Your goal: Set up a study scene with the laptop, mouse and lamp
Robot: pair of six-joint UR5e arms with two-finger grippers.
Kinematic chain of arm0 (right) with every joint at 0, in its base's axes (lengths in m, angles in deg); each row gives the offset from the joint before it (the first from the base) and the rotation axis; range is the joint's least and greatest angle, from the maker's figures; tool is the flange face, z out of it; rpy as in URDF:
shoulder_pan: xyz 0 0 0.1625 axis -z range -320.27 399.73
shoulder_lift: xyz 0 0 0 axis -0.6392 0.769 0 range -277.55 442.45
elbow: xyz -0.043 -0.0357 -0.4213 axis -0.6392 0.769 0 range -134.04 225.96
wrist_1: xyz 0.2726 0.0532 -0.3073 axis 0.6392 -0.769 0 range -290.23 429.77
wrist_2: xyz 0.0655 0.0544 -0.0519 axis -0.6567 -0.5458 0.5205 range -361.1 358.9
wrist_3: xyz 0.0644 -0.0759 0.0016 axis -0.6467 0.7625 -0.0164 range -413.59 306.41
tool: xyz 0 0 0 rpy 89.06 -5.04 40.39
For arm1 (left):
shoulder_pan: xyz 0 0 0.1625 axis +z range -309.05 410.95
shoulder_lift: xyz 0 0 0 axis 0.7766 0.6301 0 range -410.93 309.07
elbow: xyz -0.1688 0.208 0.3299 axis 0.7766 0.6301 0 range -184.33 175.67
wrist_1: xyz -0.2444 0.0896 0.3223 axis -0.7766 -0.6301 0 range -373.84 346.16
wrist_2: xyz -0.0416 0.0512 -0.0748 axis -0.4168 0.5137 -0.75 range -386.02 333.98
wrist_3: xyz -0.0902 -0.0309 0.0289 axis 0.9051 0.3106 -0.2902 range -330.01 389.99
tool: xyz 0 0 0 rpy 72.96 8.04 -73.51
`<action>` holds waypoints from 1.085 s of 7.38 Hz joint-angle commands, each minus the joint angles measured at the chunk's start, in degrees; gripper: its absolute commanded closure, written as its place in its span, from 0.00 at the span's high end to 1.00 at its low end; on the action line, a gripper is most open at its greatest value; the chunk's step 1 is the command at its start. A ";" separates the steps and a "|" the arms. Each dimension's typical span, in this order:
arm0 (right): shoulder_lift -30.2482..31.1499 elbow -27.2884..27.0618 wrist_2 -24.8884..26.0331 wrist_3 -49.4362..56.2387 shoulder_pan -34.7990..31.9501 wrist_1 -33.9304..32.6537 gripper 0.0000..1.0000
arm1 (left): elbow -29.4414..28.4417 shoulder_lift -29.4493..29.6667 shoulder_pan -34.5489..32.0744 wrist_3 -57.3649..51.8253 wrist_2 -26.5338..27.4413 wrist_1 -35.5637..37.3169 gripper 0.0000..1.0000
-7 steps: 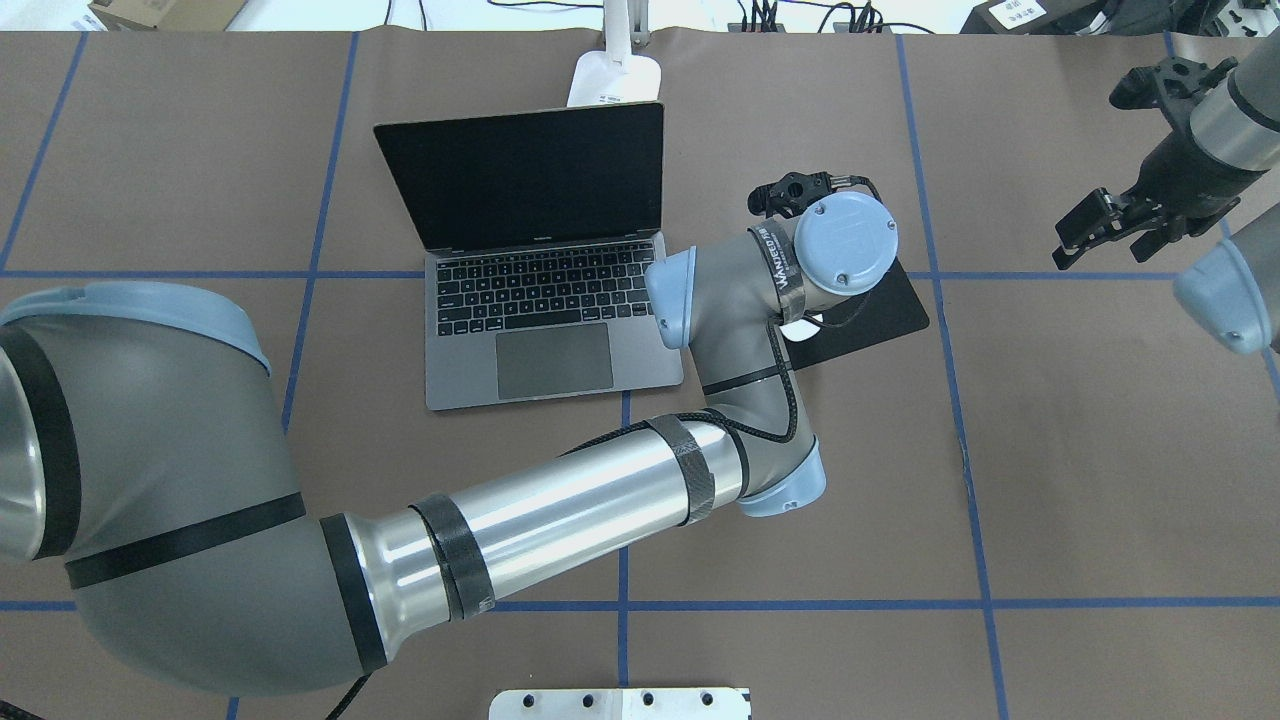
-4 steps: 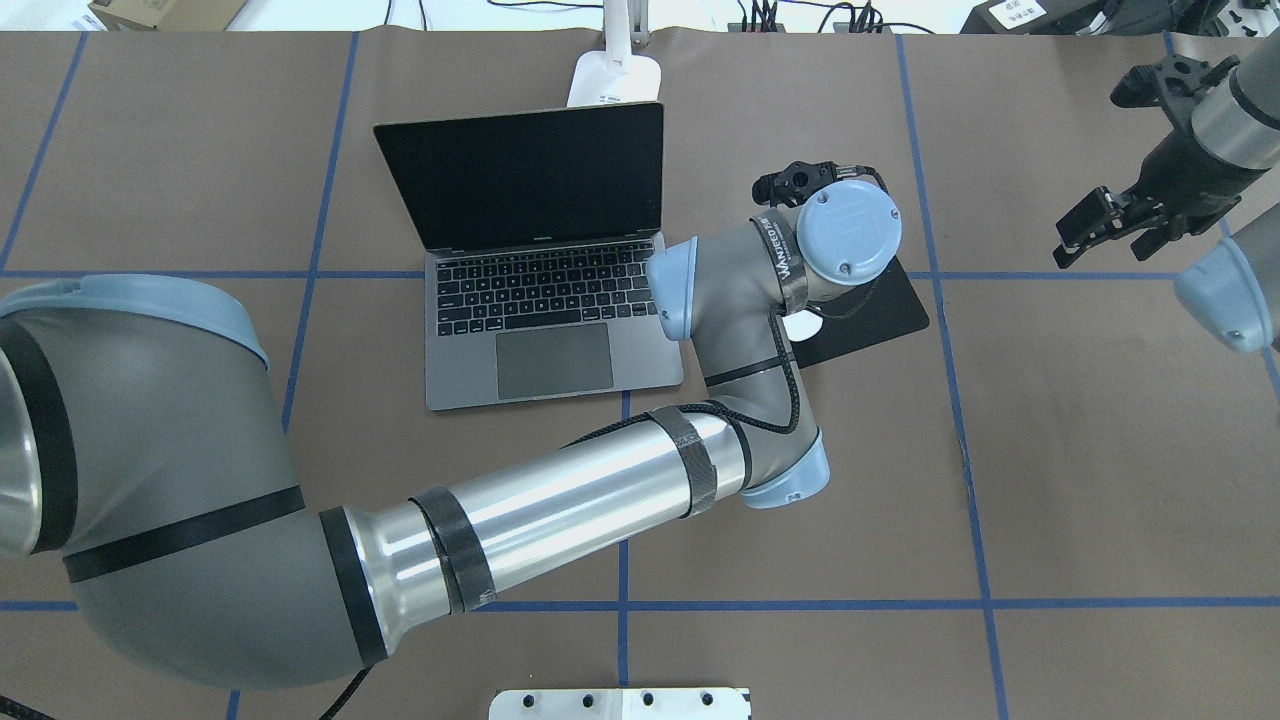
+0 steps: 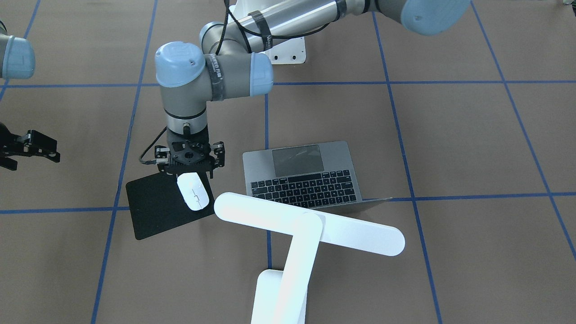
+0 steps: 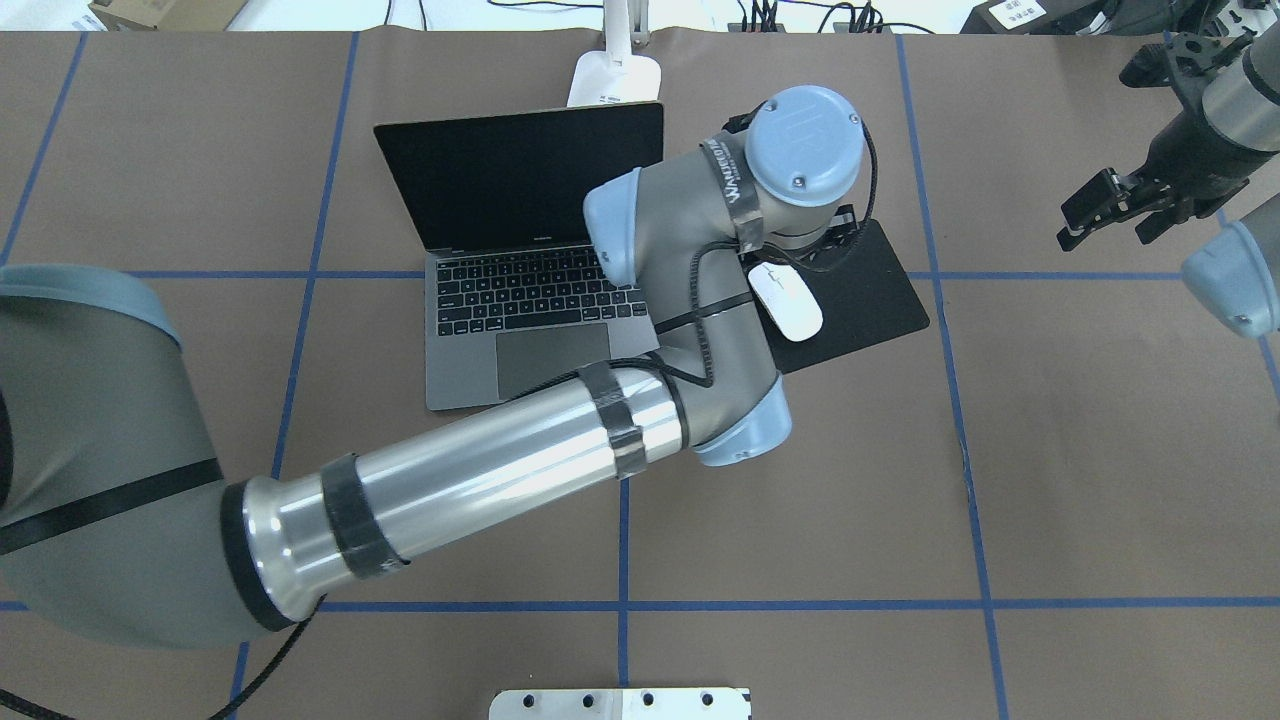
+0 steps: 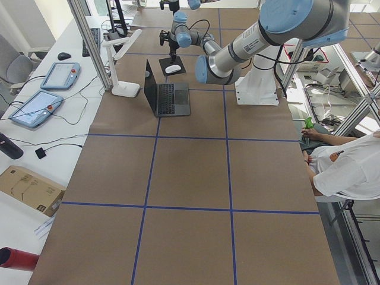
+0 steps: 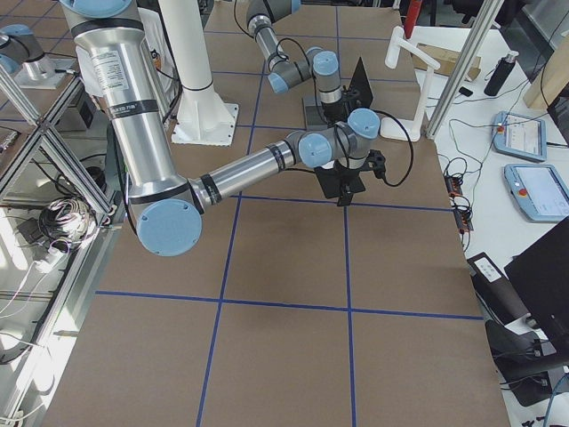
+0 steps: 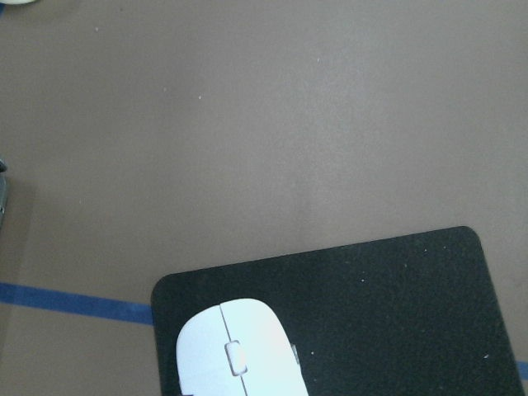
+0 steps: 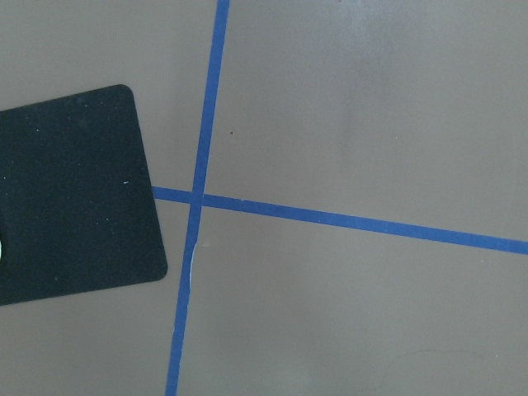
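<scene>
The laptop [image 4: 540,300] stands open at the table's middle, screen dark; it also shows in the front view [image 3: 306,175]. The white mouse [image 4: 786,301] lies on a black pad [image 4: 860,290] right of the laptop, and also shows in the front view [image 3: 193,191] and the left wrist view [image 7: 239,351]. My left gripper [image 3: 189,167] hangs open and empty well above the mouse, apart from it. The lamp [image 3: 310,222] stands behind the laptop, its bar head over the lid; its base [image 4: 615,75] shows overhead. My right gripper [image 4: 1110,213] is open and empty at the far right.
The white bolted pedestal [image 4: 620,703] sits at the robot-side edge. Blue tape lines cross the brown table cover [image 4: 1050,450]. My left forearm [image 4: 480,480] spans the near middle, partly over the laptop's right corner. Operator tablets [image 5: 41,101] lie beyond the table's far edge.
My left wrist has moved away from me and slightly left, uncovering the mouse on the pad. My right gripper has shifted slightly farther away.
</scene>
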 commanded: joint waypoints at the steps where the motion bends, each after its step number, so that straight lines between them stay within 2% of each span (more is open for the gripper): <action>1: -1.27 0.07 0.29 -0.07 -0.27 0.00 0.99 | 23.84 -17.31 -3.87 -7.62 -8.05 8.58 0.84; 2: -1.89 0.16 0.55 -0.07 -0.27 0.00 0.99 | 34.73 -28.01 -5.37 -12.27 -8.95 8.61 0.84; 3: -2.50 0.16 2.12 -0.24 -0.27 0.00 0.99 | 42.93 -36.99 -8.08 -19.72 -11.40 8.78 0.84; 4: -2.51 0.07 2.74 -0.16 -0.27 0.00 0.99 | 46.93 -44.48 -13.06 -26.66 -16.99 8.61 0.84; 6: -2.51 -0.98 2.84 -0.16 -1.49 0.00 0.99 | 48.12 -57.33 -26.93 -50.68 -26.41 8.52 0.84; 7: -2.16 -1.33 2.40 -0.07 -3.59 0.00 0.99 | 45.85 -61.82 -34.48 -63.00 -28.19 8.78 0.84; 8: -0.07 -3.16 2.40 -0.24 -4.83 -0.08 0.99 | 41.91 -64.65 -39.87 -70.60 -31.77 8.78 0.84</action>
